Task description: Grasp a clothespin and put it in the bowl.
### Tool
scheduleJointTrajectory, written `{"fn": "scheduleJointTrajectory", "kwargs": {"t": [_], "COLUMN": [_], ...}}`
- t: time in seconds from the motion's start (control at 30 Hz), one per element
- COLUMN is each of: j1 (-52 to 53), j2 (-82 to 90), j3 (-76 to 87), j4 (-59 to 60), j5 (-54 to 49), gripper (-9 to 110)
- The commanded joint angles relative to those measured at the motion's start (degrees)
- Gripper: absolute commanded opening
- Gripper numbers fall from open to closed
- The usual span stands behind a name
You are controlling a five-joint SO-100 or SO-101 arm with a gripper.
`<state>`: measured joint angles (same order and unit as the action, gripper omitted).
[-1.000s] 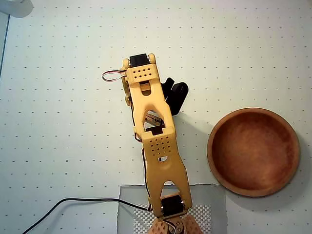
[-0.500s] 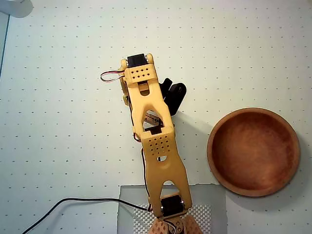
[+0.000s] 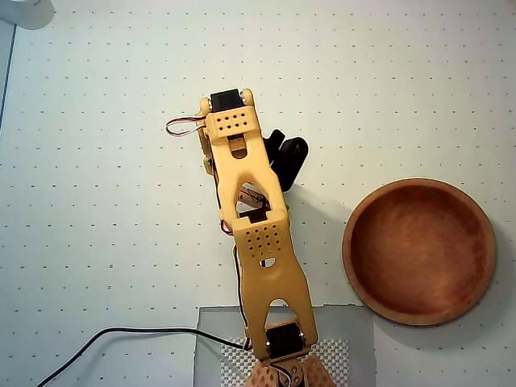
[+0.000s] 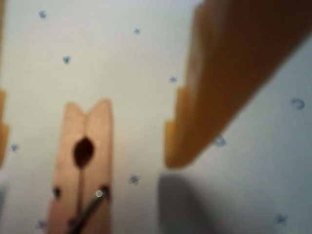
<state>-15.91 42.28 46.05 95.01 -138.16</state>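
Note:
In the wrist view the light-tan wooden clothespin lies flat on the white dotted table, its notched end pointing up the picture and its metal spring low in the frame. My gripper is open and low over it. One orange finger stands to its right and the other finger shows at the left edge, neither touching it. In the overhead view the orange arm covers the gripper and the clothespin. The reddish-brown wooden bowl sits empty to the arm's right.
In the overhead view a black camera mount juts out on the arm's right side. A grey mat lies under the arm's base, a black cable runs off to the lower left, and a white object is in the top left corner.

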Motion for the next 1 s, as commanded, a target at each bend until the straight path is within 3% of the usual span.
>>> {"fn": "scheduleJointTrajectory", "kwargs": {"t": [0.0,0.6,0.97], "j1": [-0.4,-0.2,0.3], "j2": [2.0,0.0,0.1], "j3": [-2.6,-2.7,-2.6], "j4": [0.6,0.6,0.5], "j5": [0.4,0.4,0.4], "gripper": [21,20,-1]}}
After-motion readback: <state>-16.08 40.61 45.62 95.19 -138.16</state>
